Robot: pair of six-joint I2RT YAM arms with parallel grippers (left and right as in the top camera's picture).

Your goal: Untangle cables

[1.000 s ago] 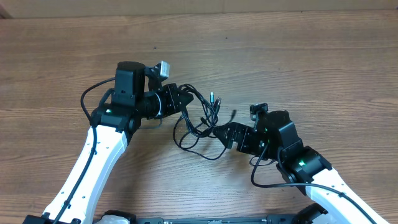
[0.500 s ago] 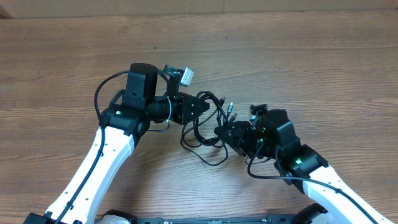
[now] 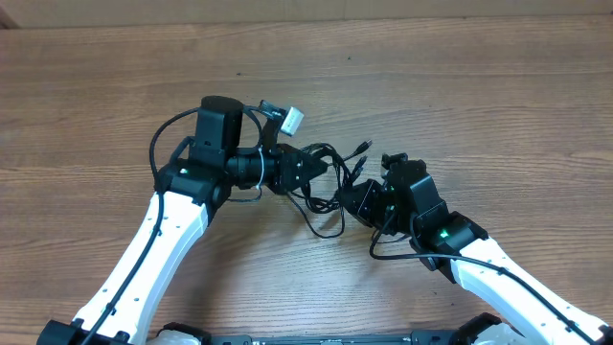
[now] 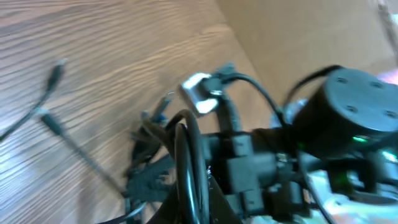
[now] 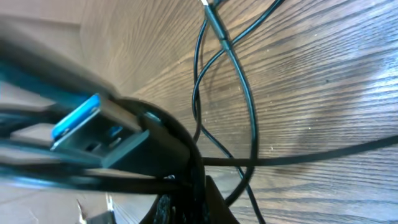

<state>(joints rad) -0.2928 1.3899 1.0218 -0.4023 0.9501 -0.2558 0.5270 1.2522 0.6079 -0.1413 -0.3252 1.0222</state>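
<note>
The cables form a black tangle hanging between my two grippers, just above the wooden table. My left gripper is shut on one side of the bundle; the left wrist view shows a thick loop of cable running up between its jaws. From the lower right, my right gripper is shut on the other side. The right wrist view shows a blue-tongued USB plug beside its jaws, with thin cords looping over the wood. One loop sags toward the table. Small plug tips stick out at the top.
The two arms nearly meet at mid-table, the right arm's wrist filling the left wrist view. Two loose plug ends trail over the wood. A thick arm cable arcs beside the left arm. The table's far edge runs along the top.
My left gripper carried its cables rightward until they bunched against the right gripper. The right gripper's jaws closed on the bundle and shifted slightly up and left.
</note>
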